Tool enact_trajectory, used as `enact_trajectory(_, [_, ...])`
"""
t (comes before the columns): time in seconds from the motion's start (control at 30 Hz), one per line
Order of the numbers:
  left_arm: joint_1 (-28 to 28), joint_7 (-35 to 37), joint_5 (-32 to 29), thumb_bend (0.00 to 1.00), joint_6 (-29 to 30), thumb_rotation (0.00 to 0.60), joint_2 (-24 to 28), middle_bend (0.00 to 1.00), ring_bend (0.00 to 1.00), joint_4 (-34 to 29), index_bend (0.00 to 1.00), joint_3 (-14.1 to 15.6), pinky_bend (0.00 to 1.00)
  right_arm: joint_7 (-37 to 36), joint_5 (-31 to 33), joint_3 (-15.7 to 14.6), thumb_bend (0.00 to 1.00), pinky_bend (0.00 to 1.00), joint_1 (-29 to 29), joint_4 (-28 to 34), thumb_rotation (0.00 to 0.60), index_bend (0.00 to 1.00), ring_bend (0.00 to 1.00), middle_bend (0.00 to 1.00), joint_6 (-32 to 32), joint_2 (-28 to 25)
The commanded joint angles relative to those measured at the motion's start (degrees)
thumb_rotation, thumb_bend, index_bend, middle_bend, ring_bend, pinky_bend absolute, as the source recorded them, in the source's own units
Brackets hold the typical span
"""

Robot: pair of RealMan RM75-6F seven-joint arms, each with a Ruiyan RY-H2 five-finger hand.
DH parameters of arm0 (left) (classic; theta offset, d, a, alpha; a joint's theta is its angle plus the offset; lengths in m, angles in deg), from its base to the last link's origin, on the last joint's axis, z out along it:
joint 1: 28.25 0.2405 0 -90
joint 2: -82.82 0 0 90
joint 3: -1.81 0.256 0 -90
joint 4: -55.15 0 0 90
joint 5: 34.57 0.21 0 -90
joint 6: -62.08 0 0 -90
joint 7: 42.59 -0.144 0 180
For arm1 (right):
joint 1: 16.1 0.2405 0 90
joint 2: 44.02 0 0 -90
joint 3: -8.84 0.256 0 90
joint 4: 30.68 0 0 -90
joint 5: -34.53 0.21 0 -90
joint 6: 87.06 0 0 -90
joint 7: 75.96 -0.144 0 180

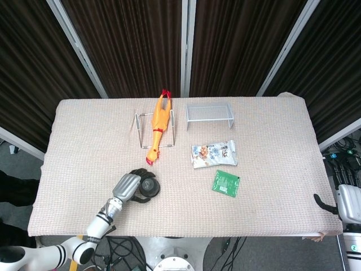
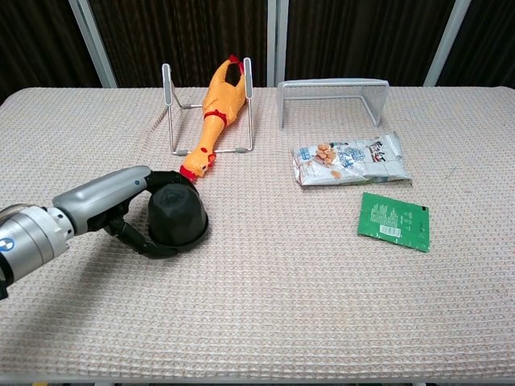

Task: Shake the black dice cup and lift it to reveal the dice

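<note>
The black dice cup stands mouth-down on the woven tablecloth, near the front left; in the head view the cup shows as a dark round shape. My left hand wraps around its left side, black fingers curled at the cup's front and back, gripping it. The same left hand shows from above beside the cup. No dice are visible. My right hand shows as a white body off the table's right edge, a dark finger reaching toward the table.
A yellow rubber chicken leans in a wire stand just behind the cup. A wire shelf, a snack bag and a green packet lie to the right.
</note>
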Motion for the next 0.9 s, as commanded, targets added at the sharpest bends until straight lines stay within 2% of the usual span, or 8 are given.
enact_trajectory(0.03, [0.03, 0.19, 0.48, 0.25, 0.69, 0.6, 0.5, 0.42, 0.19, -0.73, 0.31, -0.12, 0.23, -0.05, 0.01, 0.02, 0.16, 0.0, -0.01, -0.03, 0.6, 0.0, 0.0, 0.0, 0.01, -0.01])
enact_trajectory(0.3, [-0.15, -1.41, 0.42, 0.26, 2.12, 0.6, 4.85, 0.46, 0.25, -6.24, 0.38, -1.52, 0.29, -0.22, 0.03, 0.1, 0.16, 0.0, -0.24, -0.08, 0.6, 0.0, 0.0, 0.0, 0.36, -0.16])
enact_trajectory(0.43, [-0.26, -3.02, -2.02, 0.26, 0.46, 0.6, 8.79, 0.47, 0.26, -9.89, 0.38, -2.3, 0.31, -0.28, -0.17, 0.09, 0.16, 0.0, -0.28, -0.03, 0.6, 0.0, 0.0, 0.0, 0.53, -0.17])
enact_trajectory(0.53, [-0.16, -4.6, -3.73, 0.26, 0.9, 0.6, 12.56, 0.47, 0.26, -12.68, 0.38, -3.92, 0.31, -0.25, -0.37, 0.09, 0.16, 0.0, -0.32, 0.09, 0.6, 0.0, 0.0, 0.0, 0.74, -0.22])
enact_trajectory(0.63, [-0.77, -6.82, -5.29, 0.26, 1.75, 0.6, 18.28, 0.47, 0.26, -17.26, 0.38, -7.15, 0.31, -0.22, -0.55, 0.12, 0.16, 0.0, -0.39, 0.18, 0.6, 0.0, 0.0, 0.0, 1.06, -0.24])
enact_trajectory(0.73, [-1.75, -9.88, -6.82, 0.26, 2.98, 0.6, 25.32, 0.47, 0.26, -23.92, 0.38, -11.57, 0.31, -0.17, -0.58, 0.09, 0.16, 0.0, -0.39, 0.12, 0.6, 0.0, 0.0, 0.0, 1.06, -0.12])
enact_trajectory(0.83, [-2.99, -13.1, -8.57, 0.26, 5.27, 0.6, 32.51, 0.47, 0.26, -31.67, 0.38, -17.63, 0.31, 0.08, -0.8, -0.09, 0.16, 0.0, -0.33, 0.13, 0.6, 0.0, 0.0, 0.0, 0.93, 0.06])
enact_trajectory(0.9, [-3.51, -15.38, -10.22, 0.26, 6.34, 0.6, 35.44, 0.47, 0.26, -34.91, 0.38, -20.26, 0.31, 0.25, -0.93, -0.14, 0.16, 0.0, -0.28, 0.18, 0.6, 0.0, 0.0, 0.0, 0.91, 0.11])
